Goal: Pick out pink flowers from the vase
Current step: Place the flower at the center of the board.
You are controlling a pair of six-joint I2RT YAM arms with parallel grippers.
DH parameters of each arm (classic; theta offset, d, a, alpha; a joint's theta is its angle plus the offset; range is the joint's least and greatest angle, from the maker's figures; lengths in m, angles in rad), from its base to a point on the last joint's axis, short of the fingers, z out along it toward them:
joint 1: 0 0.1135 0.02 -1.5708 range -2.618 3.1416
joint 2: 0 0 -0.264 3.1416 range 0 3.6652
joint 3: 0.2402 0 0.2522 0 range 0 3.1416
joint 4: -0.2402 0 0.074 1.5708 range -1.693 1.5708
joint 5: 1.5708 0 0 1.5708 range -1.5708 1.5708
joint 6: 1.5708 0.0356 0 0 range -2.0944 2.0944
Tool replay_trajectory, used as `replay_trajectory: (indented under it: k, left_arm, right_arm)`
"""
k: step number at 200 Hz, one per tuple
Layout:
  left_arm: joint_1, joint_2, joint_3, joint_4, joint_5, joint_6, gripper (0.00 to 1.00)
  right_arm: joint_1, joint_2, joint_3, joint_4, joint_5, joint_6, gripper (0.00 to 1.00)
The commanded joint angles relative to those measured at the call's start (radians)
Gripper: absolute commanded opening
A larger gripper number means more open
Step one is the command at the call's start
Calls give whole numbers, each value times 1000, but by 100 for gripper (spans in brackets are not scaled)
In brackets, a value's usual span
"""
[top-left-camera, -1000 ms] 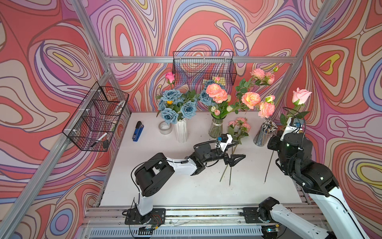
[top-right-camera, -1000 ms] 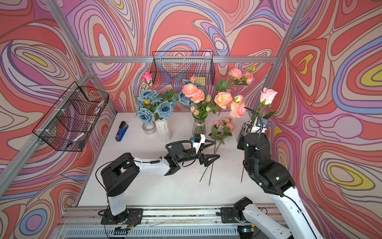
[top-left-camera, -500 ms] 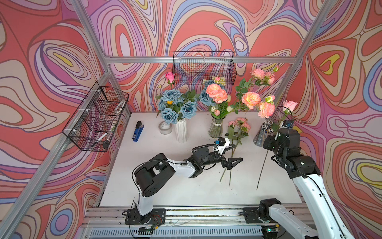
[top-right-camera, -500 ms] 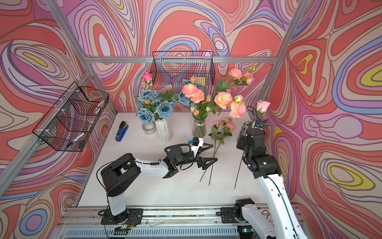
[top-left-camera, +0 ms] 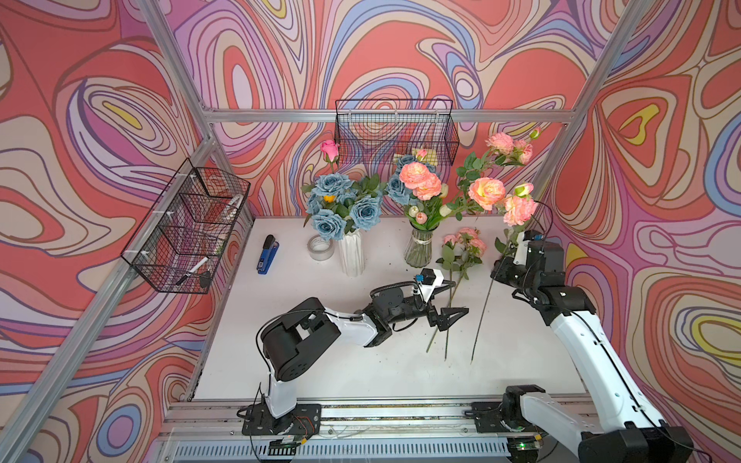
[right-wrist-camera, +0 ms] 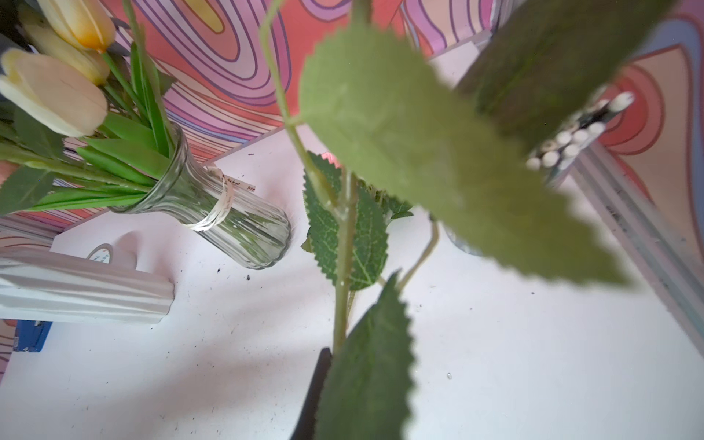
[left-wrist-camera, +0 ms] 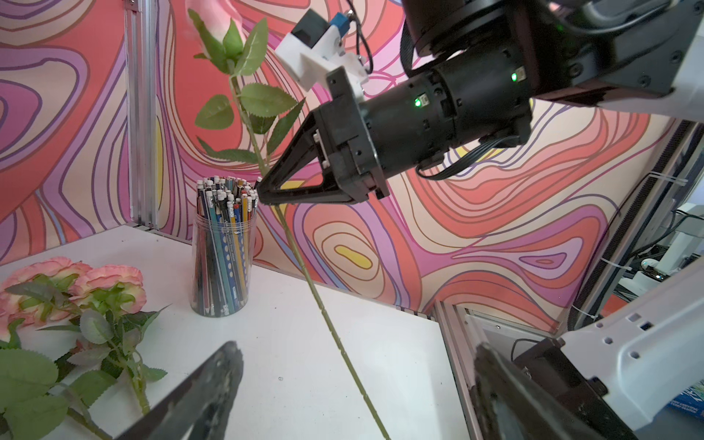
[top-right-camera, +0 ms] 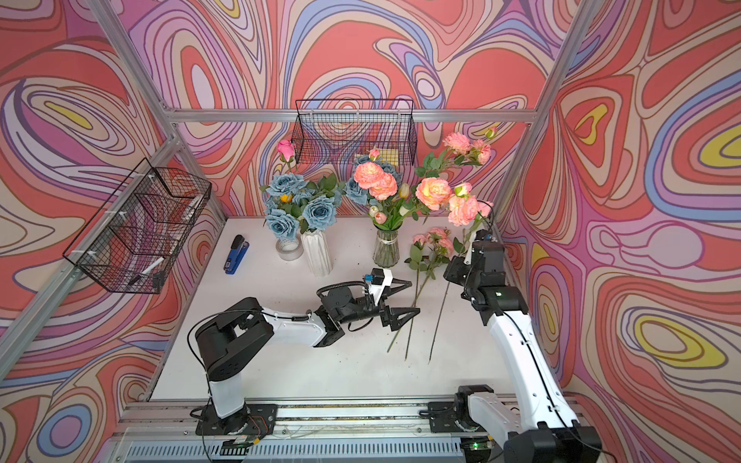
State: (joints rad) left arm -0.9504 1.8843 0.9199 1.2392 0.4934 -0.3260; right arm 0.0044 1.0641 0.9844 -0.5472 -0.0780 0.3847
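The right gripper (left-wrist-camera: 263, 189) is clamped mid-stem on the pink rose (left-wrist-camera: 301, 263). Its long axis slants from the bloom near the back corner down to a tip that seems to touch the table (top-left-camera: 320, 360), just beside the laid pink flowers (top-left-camera: 467, 240), where the left gripper (top-left-camera: 461, 296) hovers, spread wide and empty

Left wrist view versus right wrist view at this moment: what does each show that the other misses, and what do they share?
Only the left wrist view: the right gripper from outside, shut on the rose stem; pink blooms lying on the table; the left gripper open. Only the right wrist view: the glass vase holding cream tulips, the white vase, the blue stapler. Both: the held stem's serrated leaves, the pencil jar, the white table.
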Motion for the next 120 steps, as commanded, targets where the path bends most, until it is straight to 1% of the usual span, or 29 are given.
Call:
replay_trajectory:
  k: [1, 21, 50, 82, 106, 120]
  left_arm:
    - [-7, -9, -15, 76, 3, -1, 95]
    - [-7, -3, -24, 77, 2, -2, 95]
    - [-7, 2, -30, 78, 0, -3, 95]
    - [-7, 3, -35, 79, -1, -1, 95]
    - [-7, 1, -46, 79, -3, 5, 95]
    - [-7, 1, -52, 80, -7, 10, 95]
  right_arm:
    - [-21, 28, -35, 98, -112, 44, 0]
    - [-41, 63, -53, 153, -174, 54, 0]
    - [-72, 141, -71, 243, -309, 81, 0]
    - [-73, 235, -47, 293, -375, 94, 0]
    - [-74, 306, -15, 286, -416, 80, 0]
    - [-73, 337, 3, 275, -418, 73, 0]
